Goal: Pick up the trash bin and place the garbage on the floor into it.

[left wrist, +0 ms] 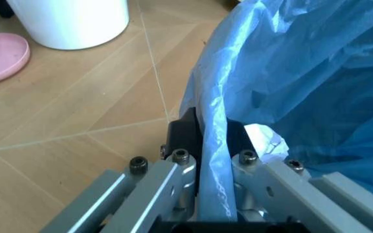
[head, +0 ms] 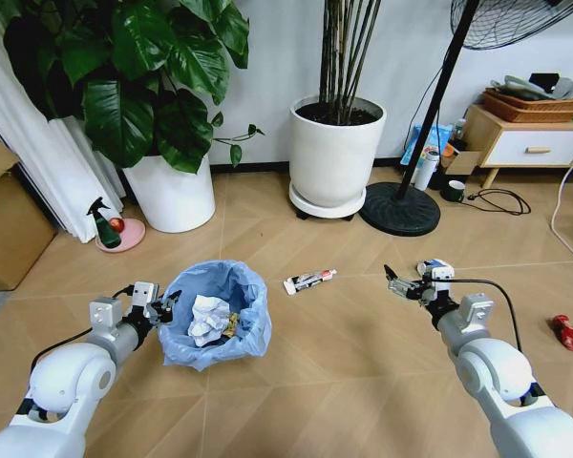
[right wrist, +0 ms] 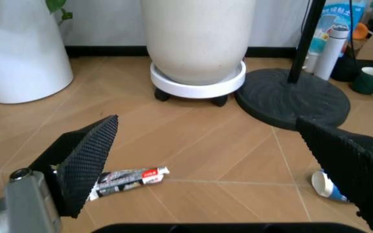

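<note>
The trash bin (head: 215, 315), lined with a crinkly light-blue bag (left wrist: 290, 63), stands on the floor (head: 344, 363) in front of me. Crumpled white paper (head: 208, 320) and a yellowish scrap lie inside it. My left gripper (head: 162, 307) (left wrist: 213, 145) is shut on the bin's near-left rim, with the bag pinched between its dark pads. Right of the bin, my right gripper (head: 399, 284) (right wrist: 232, 160) hovers open over the floor. A tube-shaped wrapper (head: 308, 281) (right wrist: 127, 177) lies between bin and right gripper. A blue-white can (right wrist: 326, 187) lies by one right fingertip. A red wrapper (head: 569, 332) lies far right.
Two big white plant pots (head: 172, 191) (head: 336, 153) stand behind, and a black fan base (head: 399, 208) beside them. A spray bottle (head: 103, 224) sits on a pink dish at left, near a cardboard box (head: 10, 229). A low cabinet (head: 525, 143), a mug and cables are back right.
</note>
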### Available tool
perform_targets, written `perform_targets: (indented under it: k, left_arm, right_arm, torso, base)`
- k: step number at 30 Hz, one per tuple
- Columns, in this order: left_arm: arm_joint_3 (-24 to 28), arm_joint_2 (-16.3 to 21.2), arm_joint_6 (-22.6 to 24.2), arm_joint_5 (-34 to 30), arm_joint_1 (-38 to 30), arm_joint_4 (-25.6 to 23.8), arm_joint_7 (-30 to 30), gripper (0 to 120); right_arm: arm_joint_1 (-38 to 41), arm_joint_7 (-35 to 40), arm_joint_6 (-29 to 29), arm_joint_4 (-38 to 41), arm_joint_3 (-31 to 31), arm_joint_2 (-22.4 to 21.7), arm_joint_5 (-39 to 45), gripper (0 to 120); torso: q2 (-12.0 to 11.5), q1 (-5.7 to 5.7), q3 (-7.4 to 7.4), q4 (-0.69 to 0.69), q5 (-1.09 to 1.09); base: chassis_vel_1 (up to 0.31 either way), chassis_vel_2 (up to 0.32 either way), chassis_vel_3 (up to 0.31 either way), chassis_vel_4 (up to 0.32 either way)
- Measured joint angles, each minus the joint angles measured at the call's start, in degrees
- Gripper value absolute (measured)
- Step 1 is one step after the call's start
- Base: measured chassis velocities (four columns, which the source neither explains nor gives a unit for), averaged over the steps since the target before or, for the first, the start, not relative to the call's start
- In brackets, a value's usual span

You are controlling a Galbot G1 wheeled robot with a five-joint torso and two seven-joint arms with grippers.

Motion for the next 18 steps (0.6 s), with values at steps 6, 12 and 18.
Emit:
perform_targets:
  k: [6,12,18]
  left_arm:
    - [-0.1,0.0,0.0,0.0,0.0,0.0,0.0,1]
    - [-0.1,0.1,0.0,0.0,0.0,-0.1,0.0,1]
    - [-0.1,0.0,0.0,0.0,0.0,-0.1,0.0,1]
  right_arm:
    - [0.1,-0.1,0.0,-0.1,-0.1,0.3,0.0,100]
    - [0.1,-0.3,0.1,-0.2,-0.1,0.3,0.0,100]
    - [0.0,-0.4,0.1,-0.2,-0.1,0.5,0.0,100]
  torso:
    - [0.0,0.0,0.0,0.01,0.0]
    - [0.0,0.0,-0.01,0.0,0.0]
    - [0.0,0.0,0.0,0.0,0.01]
  base:
    - [-0.078,0.093,0.089,-0.074]
    - [-0.082,0.078,0.071,-0.092]
    - [-0.111,0.105,0.114,-0.101]
